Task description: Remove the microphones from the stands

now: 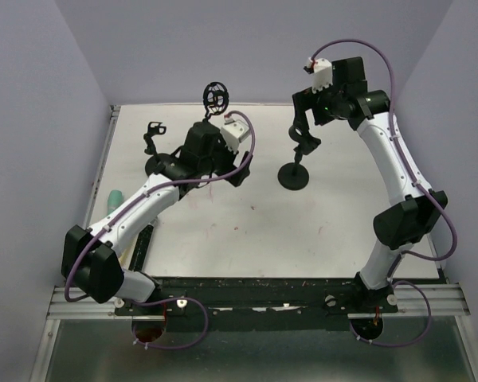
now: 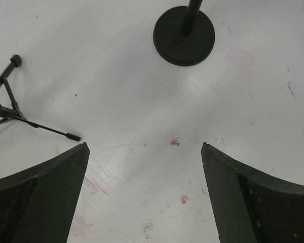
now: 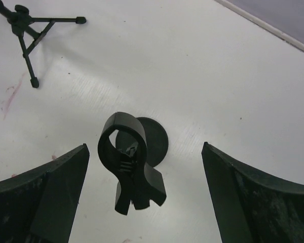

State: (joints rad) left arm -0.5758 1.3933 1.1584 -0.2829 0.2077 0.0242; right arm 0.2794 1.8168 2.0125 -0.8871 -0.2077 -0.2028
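From above, we see the stand (image 1: 300,159), a black pole on a round base (image 1: 294,180), upright on the white table (image 1: 247,231), right of the middle. The clip (image 1: 306,144) at its top sits just under the end of the right arm (image 1: 390,159), which bends in from the near right corner. The left arm (image 1: 143,199) reaches toward the far middle of the table, in front of a tripod (image 1: 217,95) with a round ring on top. A small green thing (image 1: 114,196) lies at the table's left edge beside that arm. We cannot tell whether it is the microphone.

At the left wrist, the left hand (image 2: 144,147) is spread wide over bare table and holds nothing. The base lies well ahead of it at the top of the view, and the tripod's legs show at the left edge.

At the right wrist, the right hand (image 3: 145,146) is also spread wide. Its fingers (image 3: 45,197) stand on either side of the clip, apart from it. The clip's ring is empty, with the base right below it and the tripod at the upper left.
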